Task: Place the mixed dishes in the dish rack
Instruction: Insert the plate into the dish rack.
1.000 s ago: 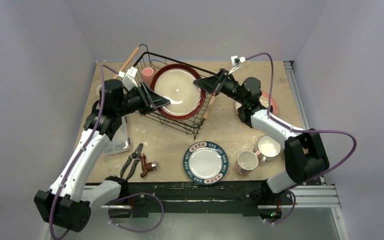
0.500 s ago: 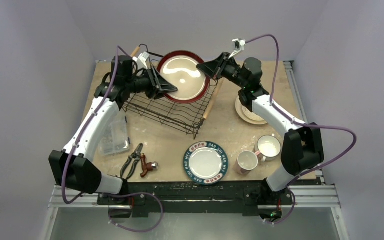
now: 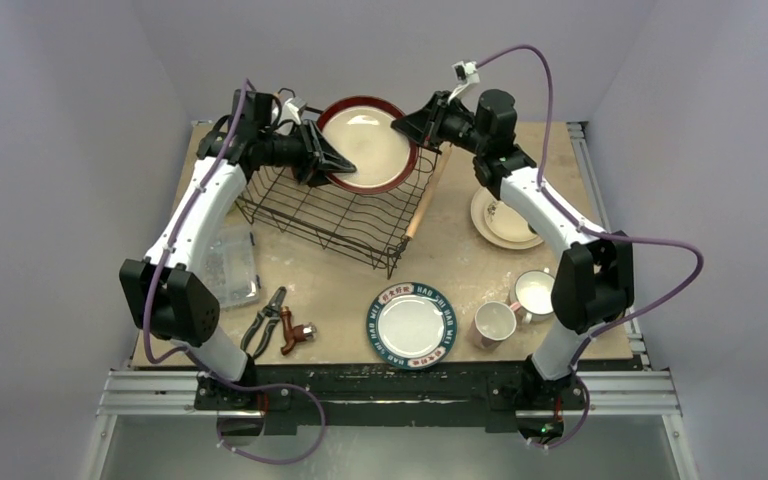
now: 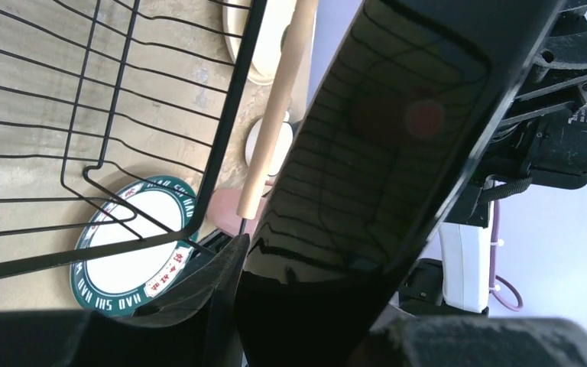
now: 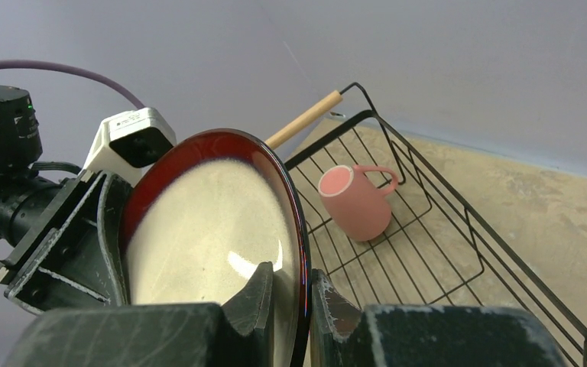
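Gripping the red plate (image 3: pixel 368 145) from opposite sides, both arms hold it tilted on edge over the far end of the dish rack (image 3: pixel 345 215), its cream face turned toward the top camera. The left gripper (image 3: pixel 340 168) is clamped on the plate's left rim, and its wrist view shows the dark glossy underside running down between the fingers. The right gripper (image 5: pixel 294 300) pinches the right rim, one finger (image 5: pixel 260 294) on the cream face and the other behind it. Whether the plate's lower edge touches the wires I cannot tell. A pink mug (image 5: pixel 355 200) stands upright in the rack's far corner, near a wooden handle (image 5: pixel 303 120). On the table (image 3: pixel 460 250), apart from the rack, sit a cream plate (image 3: pixel 505 220), a white mug (image 3: pixel 538 292), a second pink mug (image 3: pixel 495 322) and a green-rimmed plate (image 3: pixel 412 325)
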